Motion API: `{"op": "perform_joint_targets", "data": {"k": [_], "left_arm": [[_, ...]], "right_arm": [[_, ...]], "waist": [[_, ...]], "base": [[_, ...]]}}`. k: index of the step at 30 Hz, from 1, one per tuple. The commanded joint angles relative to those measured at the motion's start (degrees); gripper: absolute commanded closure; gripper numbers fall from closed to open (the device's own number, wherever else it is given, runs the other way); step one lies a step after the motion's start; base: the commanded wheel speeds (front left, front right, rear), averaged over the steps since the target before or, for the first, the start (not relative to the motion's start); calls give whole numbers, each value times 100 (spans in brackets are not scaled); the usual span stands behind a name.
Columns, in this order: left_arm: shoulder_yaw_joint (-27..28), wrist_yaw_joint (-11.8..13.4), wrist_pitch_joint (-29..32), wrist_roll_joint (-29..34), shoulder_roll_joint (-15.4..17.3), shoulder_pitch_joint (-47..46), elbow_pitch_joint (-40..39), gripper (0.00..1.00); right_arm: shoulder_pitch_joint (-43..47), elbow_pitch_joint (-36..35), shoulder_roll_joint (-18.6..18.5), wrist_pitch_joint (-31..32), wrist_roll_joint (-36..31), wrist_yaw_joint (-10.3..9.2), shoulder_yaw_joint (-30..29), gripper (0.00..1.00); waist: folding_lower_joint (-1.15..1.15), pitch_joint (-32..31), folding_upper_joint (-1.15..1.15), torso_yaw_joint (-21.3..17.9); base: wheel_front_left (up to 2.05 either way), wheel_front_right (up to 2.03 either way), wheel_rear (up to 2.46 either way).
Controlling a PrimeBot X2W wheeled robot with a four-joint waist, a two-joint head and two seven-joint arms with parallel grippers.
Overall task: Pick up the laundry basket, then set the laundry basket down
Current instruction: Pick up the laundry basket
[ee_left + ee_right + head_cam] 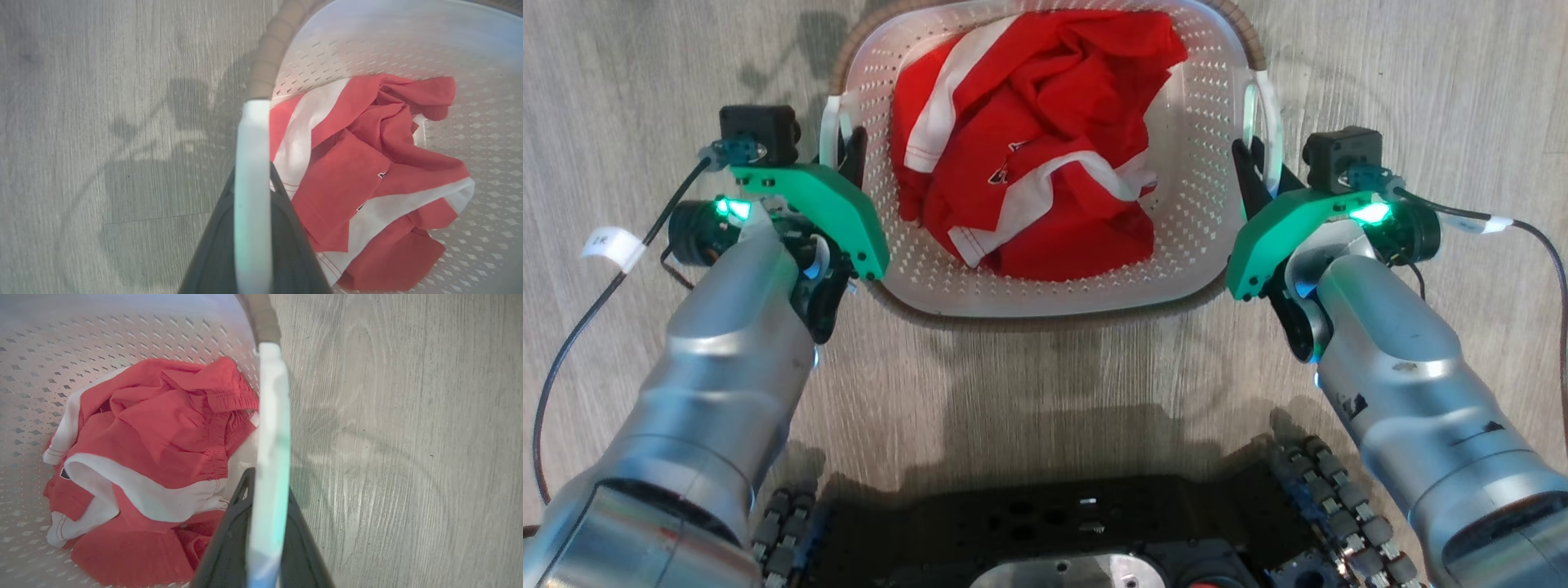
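The laundry basket (1209, 245) is a white plastic tub with rounded corners, walls dotted with small holes, a brown band (1245, 33) round the rim and a white handle on each side. Crumpled red and white clothes (1037, 139) lie inside. It is over the grey wooden floor (1045, 367), just ahead of the robot's base (1045, 523); I cannot tell whether it touches the floor. The left gripper (851, 153) is clamped on the left handle (252, 183), and the right gripper (1252, 175) on the right handle (269, 457).

Pale grey wood-plank floor (1421, 82) — the laundry basket (1201, 204) is over it, honestly can't tell if it's resting there or lifted off.
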Motion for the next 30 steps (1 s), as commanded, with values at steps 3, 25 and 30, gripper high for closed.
{"op": "perform_joint_targets", "data": {"k": [3, 25, 30], "left_arm": [[-80, -30, -75, -127, 153, 3, 10, 100], [-639, -31, 1590, -1712, -42, 347, 67, 100], [-698, -31, 1797, -1894, -25, 400, 98, 100]], "right_arm": [[235, 6, 121, -34, 54, 18, 191, 100], [281, 1018, 121, 720, 1358, 18, 1099, 100], [249, 1163, 121, 856, 1503, 18, 1215, 100]], "waist": [[0, -47, 0, 7], [0, -1553, 0, 82], [0, -1860, 0, 69]], "base": [[0, 0, 0], [0, 0, 0], [0, 0, 0]]}}
